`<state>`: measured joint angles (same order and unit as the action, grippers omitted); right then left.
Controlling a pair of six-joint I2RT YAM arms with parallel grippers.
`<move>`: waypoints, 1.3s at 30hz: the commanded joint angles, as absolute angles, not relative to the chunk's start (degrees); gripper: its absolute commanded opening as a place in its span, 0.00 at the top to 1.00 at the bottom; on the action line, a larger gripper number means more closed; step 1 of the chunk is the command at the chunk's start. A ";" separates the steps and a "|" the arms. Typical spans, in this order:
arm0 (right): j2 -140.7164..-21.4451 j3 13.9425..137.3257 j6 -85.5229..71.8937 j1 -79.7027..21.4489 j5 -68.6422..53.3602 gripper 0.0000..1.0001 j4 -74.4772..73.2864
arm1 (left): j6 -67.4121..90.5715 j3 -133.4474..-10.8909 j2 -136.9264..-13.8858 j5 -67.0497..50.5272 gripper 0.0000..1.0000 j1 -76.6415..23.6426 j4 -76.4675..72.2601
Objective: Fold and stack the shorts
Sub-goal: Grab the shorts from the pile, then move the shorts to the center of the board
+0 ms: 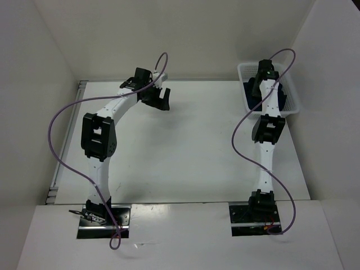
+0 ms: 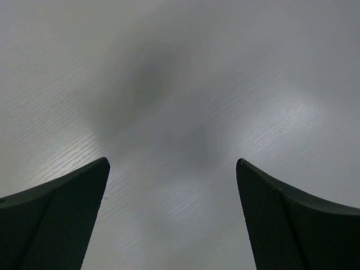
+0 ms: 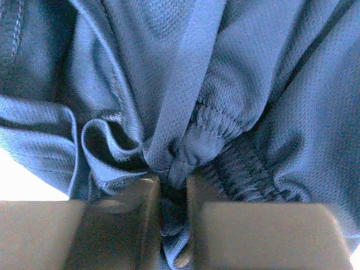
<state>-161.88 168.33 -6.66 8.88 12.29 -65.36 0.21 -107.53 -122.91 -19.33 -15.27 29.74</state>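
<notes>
Right wrist: right jaws clenched on shorts fold, rest cropped; left jaws spread wide over table.

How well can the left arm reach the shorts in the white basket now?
Probably not well: the basket sits at the far right corner, the right arm lies over it, and the right hand pinches the shorts.

Left arm, right arm: white links, black joints; a purple cable loops along each; left gripper fingers black, mesh-textured
</notes>
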 commanded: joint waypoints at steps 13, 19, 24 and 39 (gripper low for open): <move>-142.77 179.82 -6.69 6.96 20.55 1.00 -65.22 | 0.00 -104.15 -112.51 -16.79 0.00 -17.49 27.33; -126.60 179.82 -1.95 -3.03 18.98 1.00 -60.48 | 0.00 -100.12 -102.67 -14.85 0.00 -16.97 26.28; -117.78 179.13 1.57 -19.92 23.91 1.00 -50.92 | 0.00 -90.03 -90.63 -13.54 0.00 -16.96 24.53; -115.05 148.55 -0.35 -43.50 28.56 0.09 -44.74 | 0.00 -63.84 -55.57 -3.52 0.00 -2.91 21.62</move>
<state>-112.71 152.40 0.99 -42.09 27.73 -43.88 0.21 -68.10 -61.19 -5.48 -4.38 23.73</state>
